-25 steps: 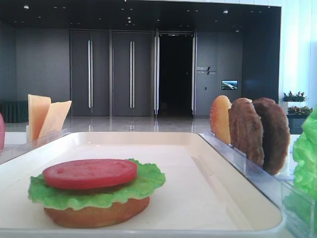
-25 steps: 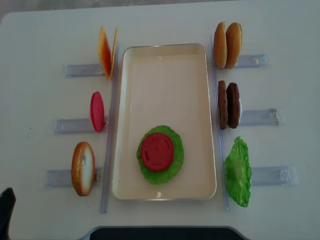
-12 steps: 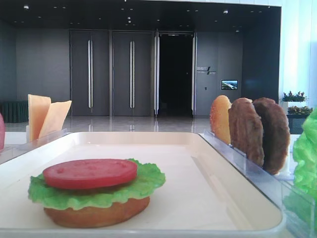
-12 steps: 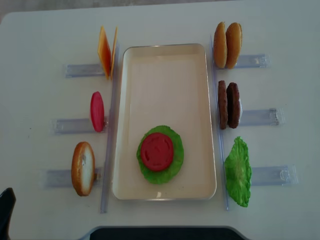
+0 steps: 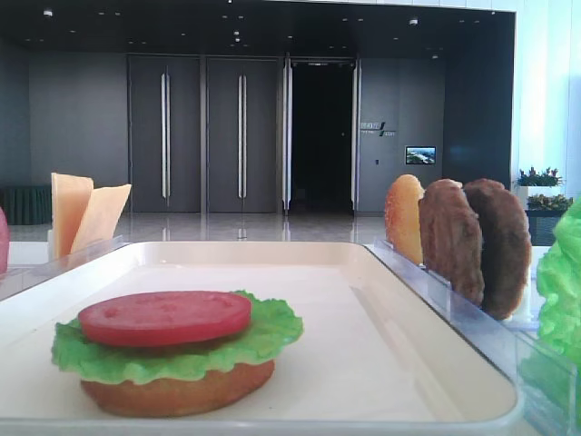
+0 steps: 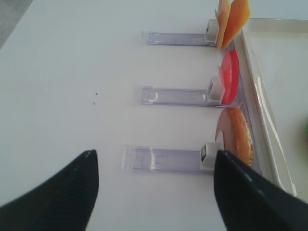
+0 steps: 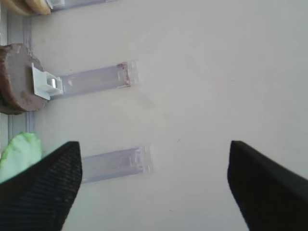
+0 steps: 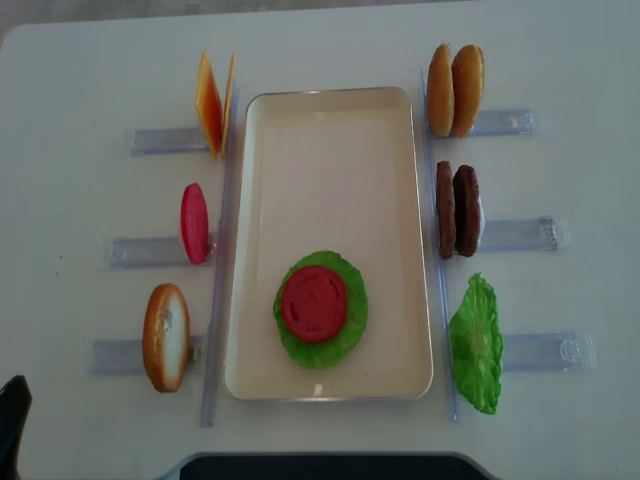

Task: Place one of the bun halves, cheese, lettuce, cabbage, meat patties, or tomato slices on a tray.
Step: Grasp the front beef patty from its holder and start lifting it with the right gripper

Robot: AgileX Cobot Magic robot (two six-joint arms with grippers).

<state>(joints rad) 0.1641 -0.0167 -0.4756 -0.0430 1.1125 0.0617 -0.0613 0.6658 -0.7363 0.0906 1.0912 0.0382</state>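
On the cream tray (image 8: 330,140) lies a stack: a tomato slice (image 8: 314,303) on lettuce (image 8: 348,330) on a bun half (image 5: 177,392). Standing in racks on the left are cheese (image 8: 213,103), a tomato slice (image 8: 194,223) and a bun half (image 8: 166,337). On the right are bun halves (image 8: 455,90), meat patties (image 8: 457,210) and lettuce (image 8: 476,343). No cabbage is in view. My left gripper (image 6: 154,192) is open over bare table, left of the bun half (image 6: 238,134). My right gripper (image 7: 154,187) is open and empty, right of the lettuce (image 7: 19,154).
Clear plastic racks (image 8: 525,235) stick out sideways from both long sides of the tray. One rack (image 7: 115,164) lies just ahead of my right gripper, another (image 6: 161,159) just ahead of my left one. A dark edge (image 8: 320,465) borders the table's near side.
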